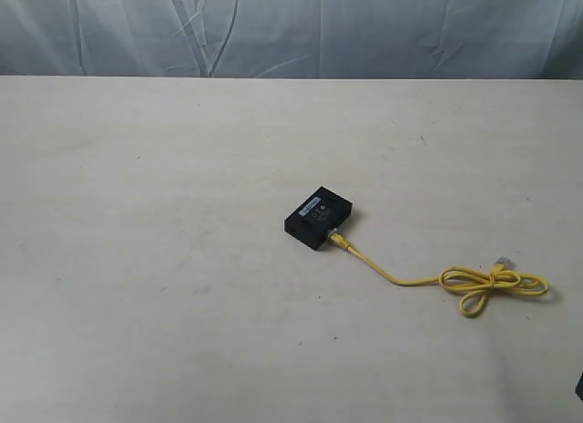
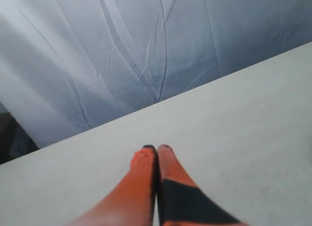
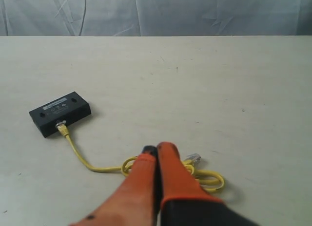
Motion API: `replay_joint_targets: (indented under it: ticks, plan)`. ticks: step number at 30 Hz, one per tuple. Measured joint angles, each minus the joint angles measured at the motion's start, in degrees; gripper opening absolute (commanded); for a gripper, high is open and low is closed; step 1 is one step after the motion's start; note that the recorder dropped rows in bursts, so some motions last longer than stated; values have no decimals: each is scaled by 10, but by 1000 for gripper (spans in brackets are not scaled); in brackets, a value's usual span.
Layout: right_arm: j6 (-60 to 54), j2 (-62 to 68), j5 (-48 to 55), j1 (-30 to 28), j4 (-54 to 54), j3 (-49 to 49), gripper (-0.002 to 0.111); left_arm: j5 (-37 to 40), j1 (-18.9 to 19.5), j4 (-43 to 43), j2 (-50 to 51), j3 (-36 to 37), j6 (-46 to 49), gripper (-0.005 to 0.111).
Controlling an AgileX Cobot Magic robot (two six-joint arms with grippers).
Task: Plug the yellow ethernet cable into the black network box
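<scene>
The black network box [image 1: 320,216] lies flat near the table's middle, white label on top; the right wrist view also shows the box [image 3: 60,113]. One end of the yellow ethernet cable [image 1: 401,279] sits in a port on the box's side. Its cord runs right to a tied loop [image 1: 492,284] with a free clear plug [image 1: 502,259]. In the right wrist view the cable [image 3: 80,157] leads to the loop [image 3: 210,178] and clear plug [image 3: 194,158]. My right gripper [image 3: 157,148] is shut and empty, above the loop. My left gripper [image 2: 157,148] is shut, empty, over bare table.
A pale table [image 1: 164,259] carries everything. A wrinkled grey-white curtain [image 1: 291,31] hangs behind its far edge. Neither arm shows in the exterior view, apart from a dark sliver [image 1: 579,386] at the right border.
</scene>
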Motion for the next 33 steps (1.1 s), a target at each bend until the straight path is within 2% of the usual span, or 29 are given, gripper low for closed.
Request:
replay_joint_targets:
  ticks: [5, 11, 13, 18, 19, 22, 26, 33]
  plan:
    - [0, 0, -1, 0, 0, 0, -1, -44, 37, 13, -108, 130, 0, 0]
    - [0, 0, -2, 0, 0, 0, -1, -140, 38, 34, -241, 293, 1, 0]
    - [0, 0, -3, 0, 2, 0, -1, -148, 38, 34, -253, 324, 2, 0]
    - [0, 0, -5, 0, 5, 1, -1, -123, 38, 29, -256, 329, -2, 0]
    - [0, 0, -5, 0, 9, 1, -1, -123, 38, 37, -256, 329, -30, 0]
    - [0, 0, -5, 0, 14, 2, -1, -122, 40, 113, -256, 329, -196, 0]
    - [0, 0, -5, 0, 15, 2, -1, -123, 40, 148, -256, 329, -295, 0]
    - [0, 0, -5, 0, 15, 2, -1, -123, 40, 149, -256, 329, -306, 0]
